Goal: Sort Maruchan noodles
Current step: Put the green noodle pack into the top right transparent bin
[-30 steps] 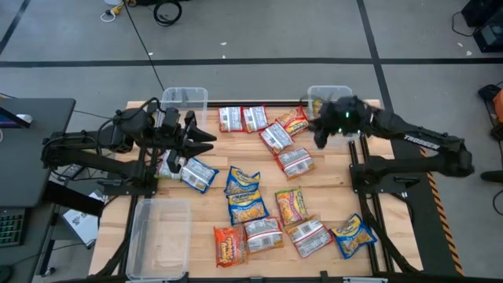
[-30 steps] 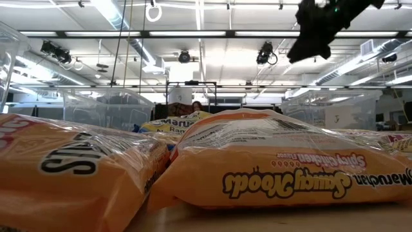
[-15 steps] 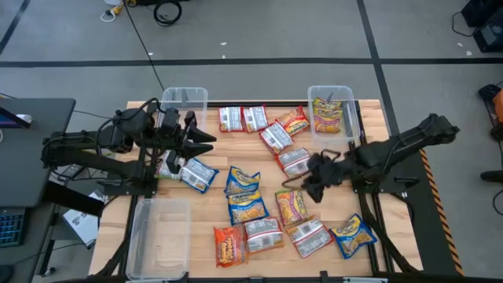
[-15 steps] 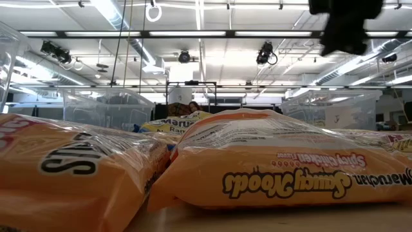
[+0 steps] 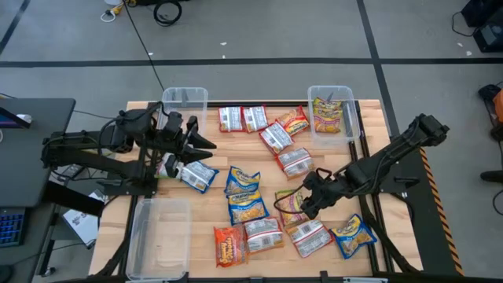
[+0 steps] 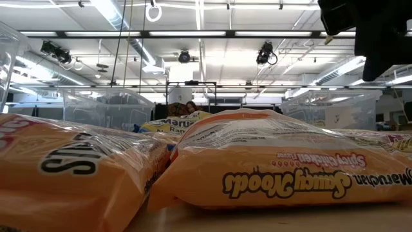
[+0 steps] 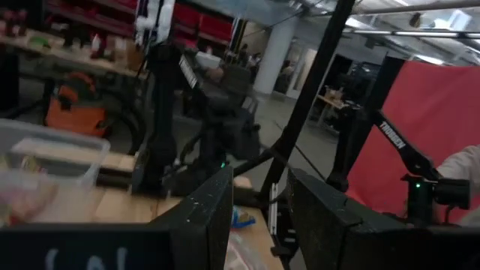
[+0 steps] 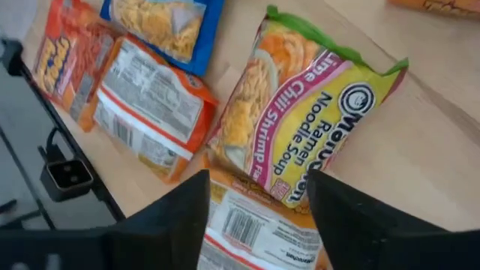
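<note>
Hovering over the pink-and-green packet (image 8: 307, 124) mid-counter (image 5: 212, 145), among the other Maruchan noodles (image 5: 245, 206), the right hand (image 5: 302, 206) has its fingers spread wide and empty; the left hand (image 5: 203, 145), fingers narrowly parted and empty, waits near the far-left bin (image 5: 185, 98). The packet reads "Lime Chili Shrimp Ramen Noodle Soup". Judged light, crinkly, slippery and brittle inside: pinch across the short edges, gently.

Two dark arms (image 5: 393, 153), white lettering

Three clear plastic bins (image 5: 184, 101) (image 5: 333, 134) (image 5: 159, 236) rest on the pale wooden table (image 5: 212, 206); a black desk (image 5: 31, 126) stands beside it on the grey floor (image 5: 267, 31)
</note>
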Robot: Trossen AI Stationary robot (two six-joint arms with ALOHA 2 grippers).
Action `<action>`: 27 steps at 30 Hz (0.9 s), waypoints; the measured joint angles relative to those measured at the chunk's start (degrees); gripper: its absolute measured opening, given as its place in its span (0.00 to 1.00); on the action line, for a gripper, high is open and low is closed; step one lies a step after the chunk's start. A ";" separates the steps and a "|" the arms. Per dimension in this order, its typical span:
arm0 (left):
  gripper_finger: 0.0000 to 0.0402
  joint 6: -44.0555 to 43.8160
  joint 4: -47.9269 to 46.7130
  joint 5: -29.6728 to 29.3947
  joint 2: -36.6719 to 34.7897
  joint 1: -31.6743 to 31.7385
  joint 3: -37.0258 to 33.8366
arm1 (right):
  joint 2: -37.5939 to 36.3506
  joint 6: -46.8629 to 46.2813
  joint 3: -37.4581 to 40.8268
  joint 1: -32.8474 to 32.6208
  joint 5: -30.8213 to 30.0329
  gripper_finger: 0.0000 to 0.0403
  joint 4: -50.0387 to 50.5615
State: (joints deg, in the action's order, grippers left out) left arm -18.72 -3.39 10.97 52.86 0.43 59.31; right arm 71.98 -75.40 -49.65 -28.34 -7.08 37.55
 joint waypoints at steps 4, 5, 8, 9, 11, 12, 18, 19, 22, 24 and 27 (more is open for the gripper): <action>0.33 -0.26 -1.83 -0.65 0.00 0.00 0.00 | -3.00 -0.77 2.00 -0.77 2.15 0.63 -0.08; 0.33 -0.48 -2.09 -0.68 0.00 0.00 0.00 | -4.03 -1.20 2.75 -1.09 2.06 0.63 -0.18; 0.33 -1.62 -1.87 -0.75 0.00 0.00 -0.02 | -6.18 -2.04 5.75 -2.10 1.43 0.62 -0.41; 0.33 -1.65 -1.89 -0.75 0.00 0.00 -0.02 | -6.47 -2.62 7.14 -2.35 1.40 0.62 -1.08; 0.33 -1.61 -1.89 -0.77 0.00 0.00 -0.01 | -6.57 -4.60 10.47 -2.75 1.44 0.62 -4.23; 0.33 -1.62 -1.85 -0.77 0.00 0.00 0.00 | -6.57 -5.78 12.37 -2.83 1.88 0.62 -7.53; 0.33 -1.64 -0.90 -0.81 0.00 0.00 0.00 | -6.52 -10.59 22.07 -2.88 0.54 0.66 -24.24; 0.33 -1.64 -0.75 -0.91 0.00 0.00 -0.02 | -6.52 -10.90 22.96 -2.88 -1.27 0.66 -25.15; 0.33 -1.92 -0.08 -1.90 0.02 -0.10 -0.01 | -6.04 -10.37 24.72 -2.68 -6.59 0.67 -25.36; 0.33 -1.83 0.12 -2.78 0.78 -0.56 0.00 | -5.25 -9.12 25.32 -2.01 -7.25 0.67 -25.67; 0.33 -1.30 0.15 -4.35 1.94 -1.39 -0.07 | -3.60 -5.34 25.51 -1.06 -5.15 0.66 -28.29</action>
State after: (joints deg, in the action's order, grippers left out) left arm -20.01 -3.23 6.62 54.80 -0.97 59.24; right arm 68.37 -80.74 -24.14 -29.40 -12.22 9.26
